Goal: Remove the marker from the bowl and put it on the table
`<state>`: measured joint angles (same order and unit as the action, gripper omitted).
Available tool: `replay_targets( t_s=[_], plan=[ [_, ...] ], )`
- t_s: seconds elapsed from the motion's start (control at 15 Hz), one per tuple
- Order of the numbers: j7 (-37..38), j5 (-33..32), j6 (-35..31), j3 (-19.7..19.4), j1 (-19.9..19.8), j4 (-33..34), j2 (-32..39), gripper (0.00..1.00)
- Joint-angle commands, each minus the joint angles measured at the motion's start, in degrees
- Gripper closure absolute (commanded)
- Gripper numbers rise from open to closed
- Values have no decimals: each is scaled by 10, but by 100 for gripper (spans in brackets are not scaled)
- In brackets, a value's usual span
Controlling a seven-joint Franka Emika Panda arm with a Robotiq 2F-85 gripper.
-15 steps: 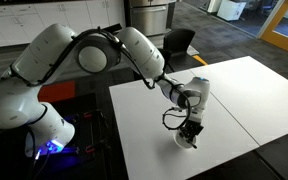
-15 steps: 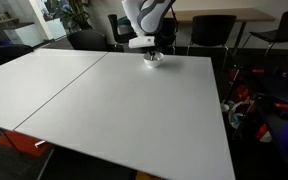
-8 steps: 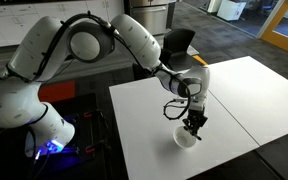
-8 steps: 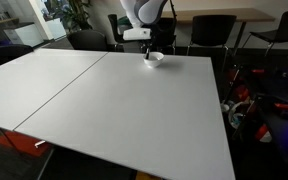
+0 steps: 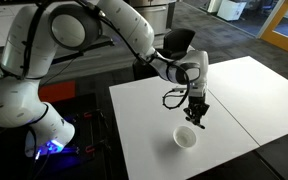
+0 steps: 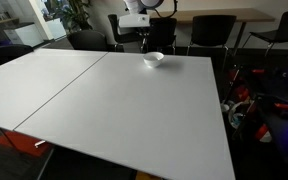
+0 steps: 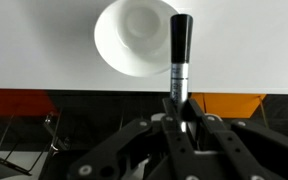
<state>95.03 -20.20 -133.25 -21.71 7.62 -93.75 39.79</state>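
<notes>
The arm arcs from its base at the lower left of an exterior view, over the table, with the wrist angled down, right of and below frame centre. The gripper hangs above the bowl, offset slightly toward the upper right and clear of its rim.

In the wrist view, the jaws are closed narrowly on the lower end of the marker. The marker's long axis runs vertically in that frame, in line with the fingers, with its dark end pointing up. That end overlaps the bowl's right rim at the upper centre.
</notes>
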Motion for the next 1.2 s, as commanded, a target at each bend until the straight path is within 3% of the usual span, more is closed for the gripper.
replay_targets(
  t_s=[0.0, 0.53, 0.87, 1.13],
  plan=[
    [-20, -10, -33, 28, -6, -40, -47, 95],
    [-157, 9, -26, 93, -16, -7, -42, 95],
    [-316, 40, 14, 136, -28, 36, -21, 95],
    [-429, 45, 57, 143, -21, 85, 14, 95]
  ],
)
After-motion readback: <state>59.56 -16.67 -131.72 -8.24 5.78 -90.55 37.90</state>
